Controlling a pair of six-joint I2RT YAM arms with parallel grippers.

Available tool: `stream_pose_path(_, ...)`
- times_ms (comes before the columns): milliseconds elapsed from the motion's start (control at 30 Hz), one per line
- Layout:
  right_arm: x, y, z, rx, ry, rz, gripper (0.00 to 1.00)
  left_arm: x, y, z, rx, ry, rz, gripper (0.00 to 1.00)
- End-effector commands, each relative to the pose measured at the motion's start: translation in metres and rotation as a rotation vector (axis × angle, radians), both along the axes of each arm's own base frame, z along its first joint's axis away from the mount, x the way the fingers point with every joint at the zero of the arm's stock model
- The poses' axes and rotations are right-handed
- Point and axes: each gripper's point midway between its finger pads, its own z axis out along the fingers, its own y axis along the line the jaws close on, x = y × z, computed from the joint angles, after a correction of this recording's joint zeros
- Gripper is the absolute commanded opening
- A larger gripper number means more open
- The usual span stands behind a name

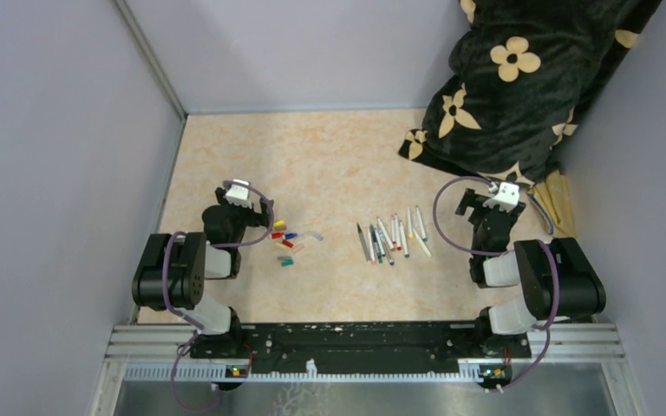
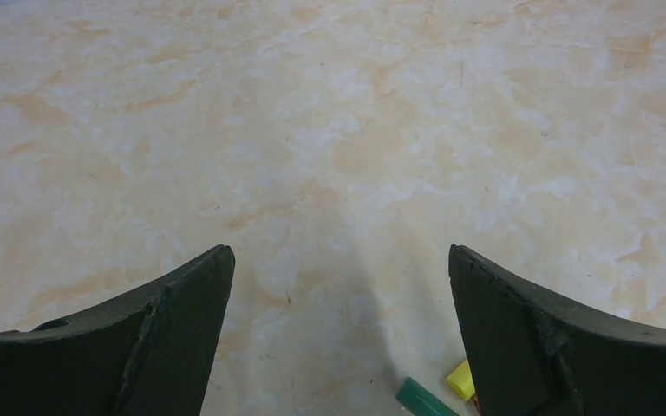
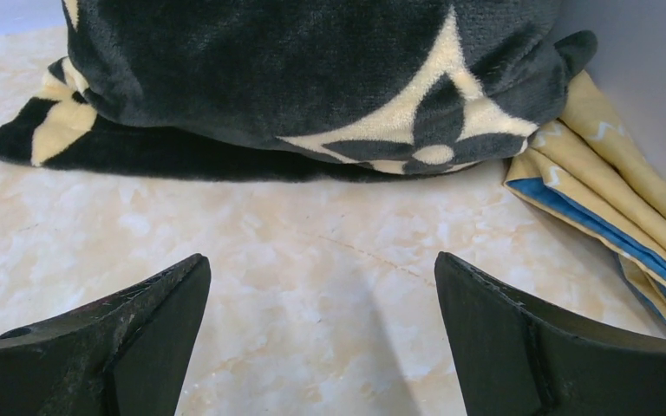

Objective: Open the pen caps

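We have two arms at the near edge of the counter [image 1: 329, 156]. Our left arm [image 1: 186, 264] is by the left edge and our right arm [image 1: 538, 269] is by the right edge.

The pen caps [image 1: 284, 243] lie in a little bunch on the counter, near the left edge and just beside our left arm. They are red, blue, yellow and green. They lie well apart from the pens [image 1: 392, 236]. The pens lie side by side in a loose row near the middle of the counter, between our two arms. They are thin and pale, with some colour on them.

Our left jaws are wide open and hold nothing. They hang low over the bare counter. In the left wrist view a green cap [image 2: 423, 400] and a yellow cap [image 2: 460, 380] peek out at the bottom, close to the right side of the left jaws.

Our right jaws are wide open too, and they hold nothing. They point at a big dark blanket [image 3: 312, 78] with pale flowers on it. The blanket sits in the far right corner of the counter. A yellow cloth [image 3: 607, 173] with a blue stripe lies beside it, by the right edge.
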Motion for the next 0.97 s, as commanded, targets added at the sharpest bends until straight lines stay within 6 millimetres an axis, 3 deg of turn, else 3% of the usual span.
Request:
stream_pose_path(0, 0.0013, 0.0042, 0.0078, 0.022, -0.034, 0.027, 0.99, 0.0036, -0.0014, 0.0085, -0.009, -0.026, -0.003, 0.99)
stream_pose_path(933, 0.0012, 0.0042, 0.0082, 0.023, -0.036, 0.027, 0.99, 0.0037, -0.0018, 0.0081, -0.008, -0.023, -0.005, 0.99)
